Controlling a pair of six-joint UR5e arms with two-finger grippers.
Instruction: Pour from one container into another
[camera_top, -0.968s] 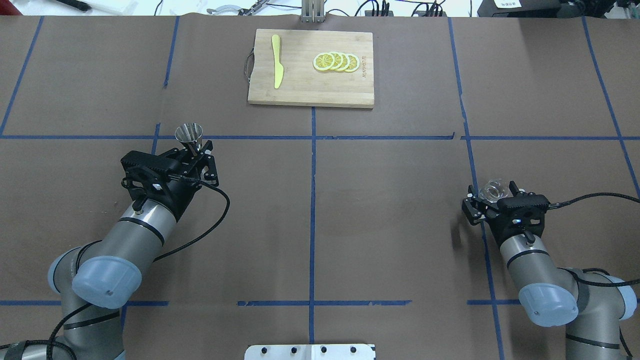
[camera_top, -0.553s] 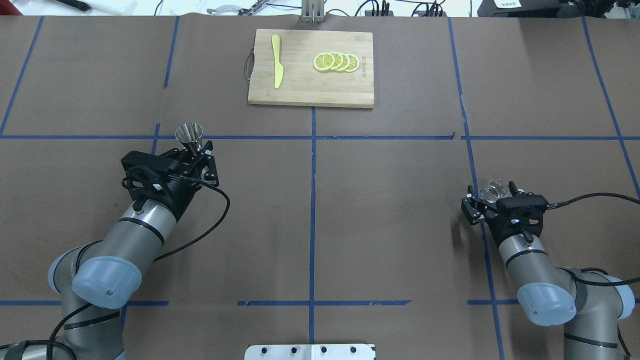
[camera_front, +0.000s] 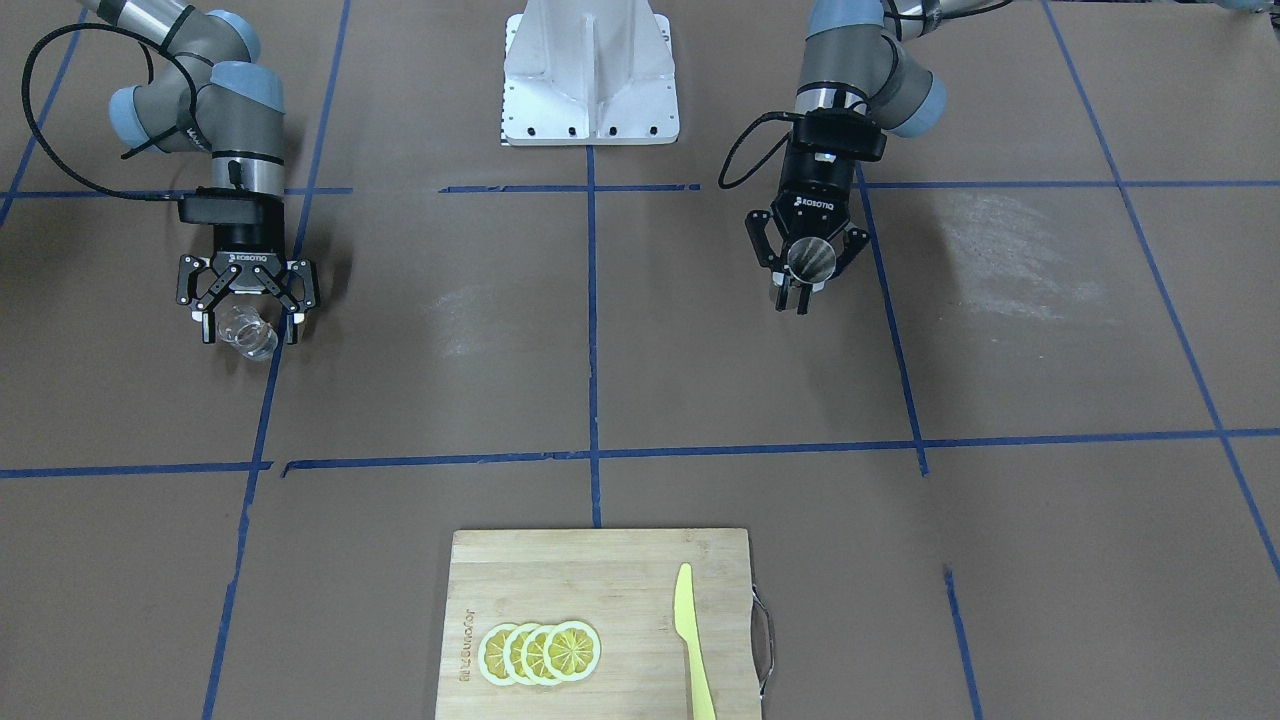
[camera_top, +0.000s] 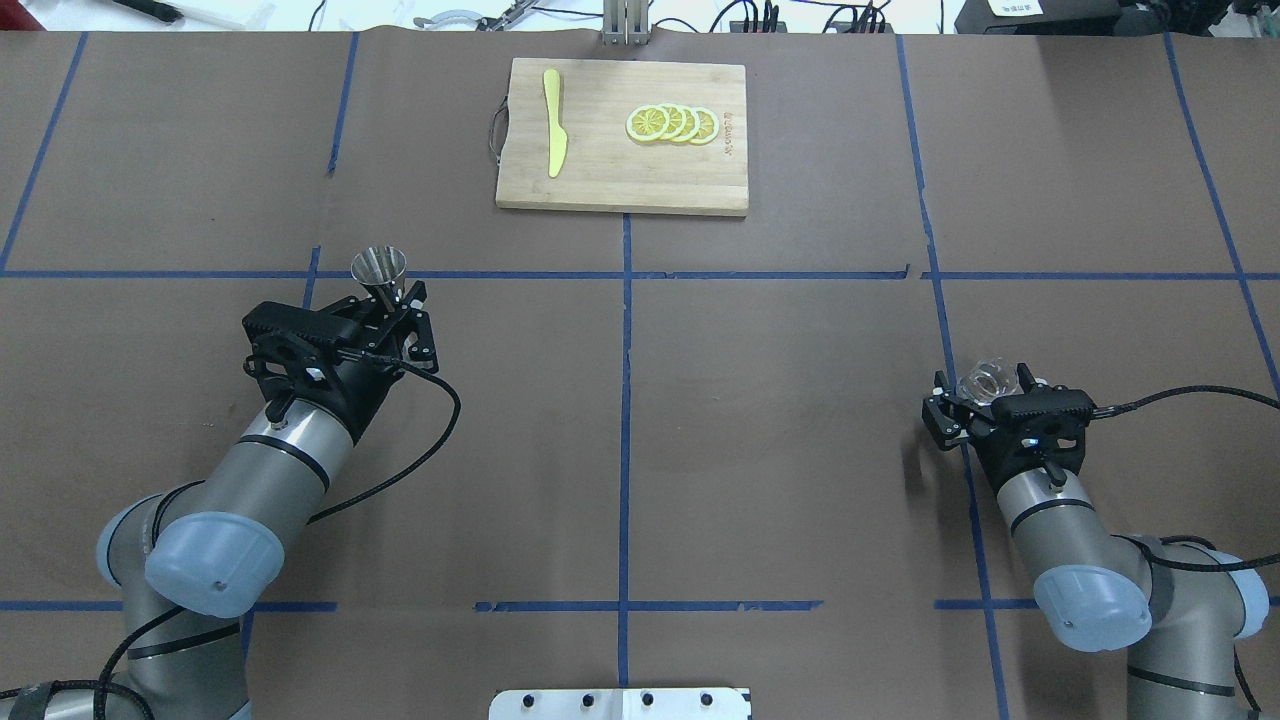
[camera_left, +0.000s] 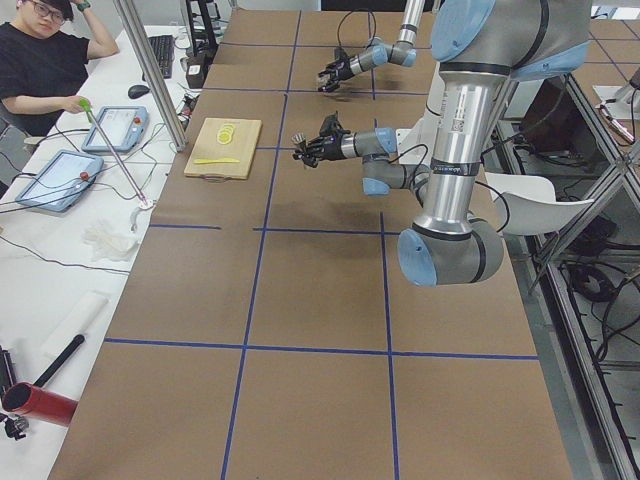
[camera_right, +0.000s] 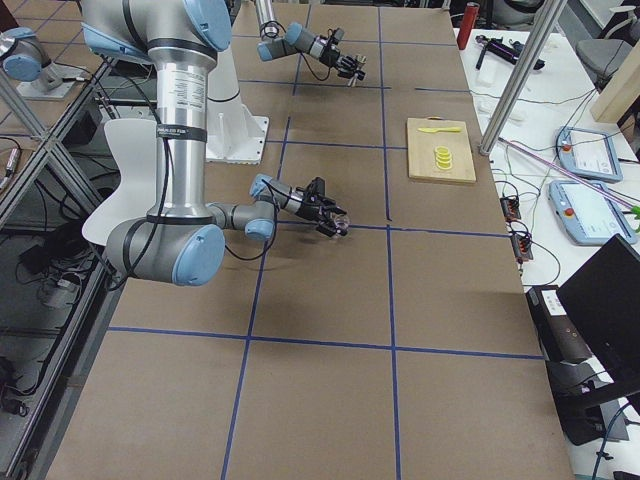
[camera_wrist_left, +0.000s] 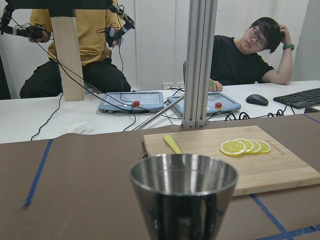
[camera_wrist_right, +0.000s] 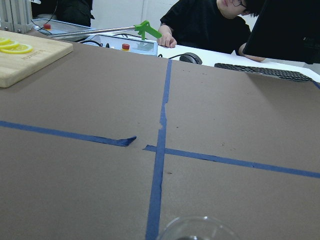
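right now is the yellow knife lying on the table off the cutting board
No, the yellow knife lies on the cutting board, apart from the lemon slices.

In left gripper (camera_top: 393, 296): jigger (camera_top: 378, 266); between right gripper's open fingers, not yet held: glass cup (camera_front: 250, 338). Well ahead, between the two: cutting board (camera_top: 620, 175). On it: knife (camera_top: 553, 125) on left gripper's side, lemon slices (camera_top: 673, 124) on right gripper's.

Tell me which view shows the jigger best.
Left wrist-mounted: the jigger fills the foreground, rim and bowl sharp. Overhead and front-facing show it small in the left gripper; both side views, a speck; the right wrist view, only the cup.
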